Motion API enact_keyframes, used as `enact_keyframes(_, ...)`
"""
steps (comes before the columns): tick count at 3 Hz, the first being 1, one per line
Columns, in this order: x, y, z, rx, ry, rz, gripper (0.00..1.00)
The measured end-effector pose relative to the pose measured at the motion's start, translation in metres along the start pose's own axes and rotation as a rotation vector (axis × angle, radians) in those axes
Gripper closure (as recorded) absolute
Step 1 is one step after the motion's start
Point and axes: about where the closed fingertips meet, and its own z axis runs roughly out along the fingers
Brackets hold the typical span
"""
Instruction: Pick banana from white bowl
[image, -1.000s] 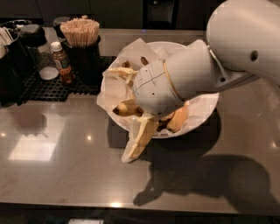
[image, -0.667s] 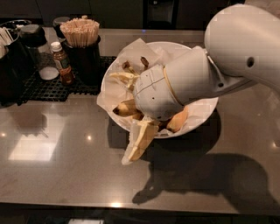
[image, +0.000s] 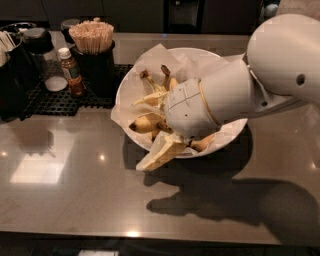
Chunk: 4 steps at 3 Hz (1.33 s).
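Camera view: gripper (image: 158, 155) low in the white bowl (image: 227, 142) beside a banana (image: 146, 122) (whether clamped, cannot tell).

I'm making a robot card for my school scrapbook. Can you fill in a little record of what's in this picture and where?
place: dark shiny counter
bowl: white bowl, lined with crinkled white paper, several bananas inside
banana: yellow banana with a dark tip, lying in the bowl just left of the gripper
gripper: gripper, low over the bowl's near rim, pointing down-left
arm: big white arm, hiding much of the bowl
behind: dark cup of wooden stir sticks; small bottle on a black mat
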Motion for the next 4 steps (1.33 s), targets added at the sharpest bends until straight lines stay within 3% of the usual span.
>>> enact_keyframes(2,-0.008,-0.015,-0.041,0.12,0.027,-0.011,0.77)
enact_keyframes(3,-0.016,-0.022,-0.05,0.146,0.022,-0.025,0.99)
enact_keyframes(4,-0.028,-0.028,-0.051,0.166,-0.03,-0.053,1.0)
